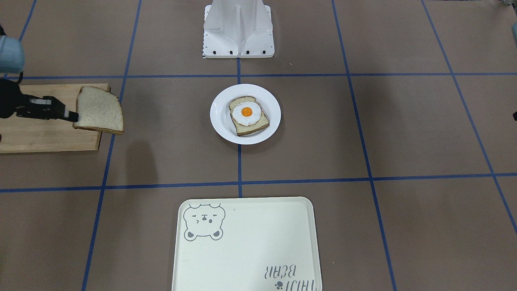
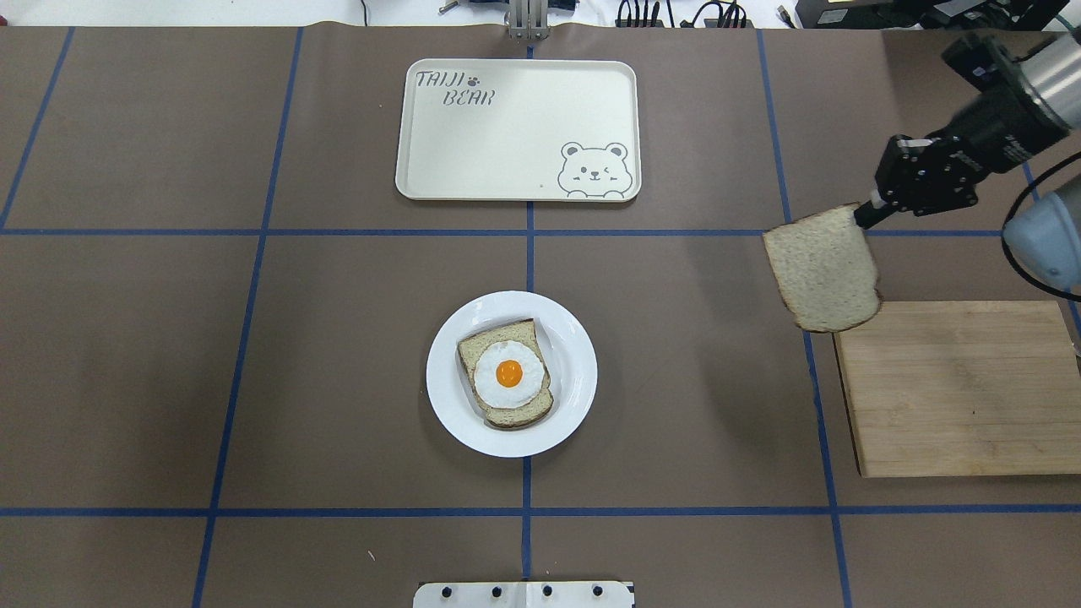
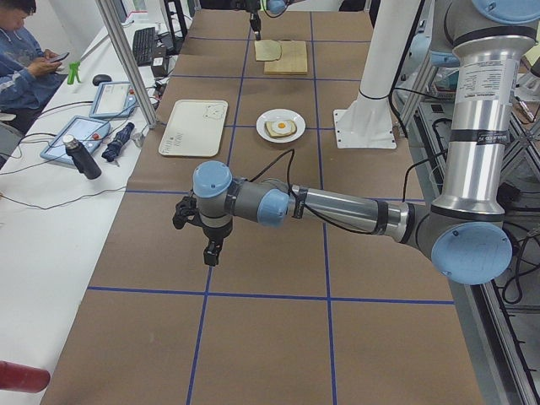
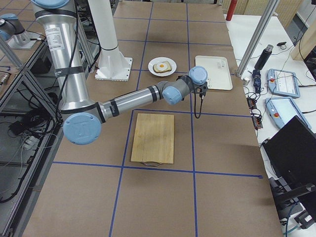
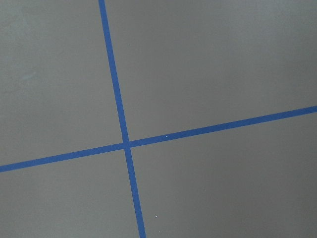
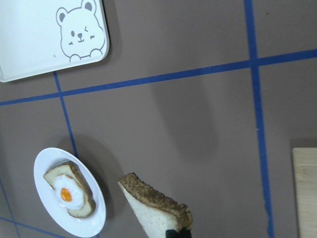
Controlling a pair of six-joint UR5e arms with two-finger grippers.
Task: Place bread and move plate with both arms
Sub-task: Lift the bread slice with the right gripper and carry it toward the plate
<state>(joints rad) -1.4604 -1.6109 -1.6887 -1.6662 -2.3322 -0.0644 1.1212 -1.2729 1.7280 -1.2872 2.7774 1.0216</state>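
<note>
Overhead exterior view, read from left to right. The left gripper (image 3: 211, 251) falls outside this frame. It appears only in the exterior left view, hanging above bare table well apart from the plate, so whether its jaws are apart or together cannot be told. Its wrist camera shows nothing but brown table cover and crossing blue tape lines (image 5: 126, 144). At centre, the bear tray (image 2: 439, 160) lies on the far side and the white plate (image 2: 448, 405) sits nearer the robot, carrying an egg-topped slice (image 2: 509, 372). To the right, the plain bread (image 2: 823, 279) is airborne between the plate and the wooden cutting board (image 2: 954, 388), hanging over the board's corner. The right gripper (image 2: 863, 215) is clamped on its crust edge. By this evidence the pickup is done and the carry to the plate is under way. Setting the bread down there, and the two-arm plate move, probably toward the tray, are not yet done. The right arm is cut off by the frame edge. In the right wrist view the fingertips (image 6: 178, 232) are cropped at the bottom, so how deep the grip reaches is hard to make out.
</note>
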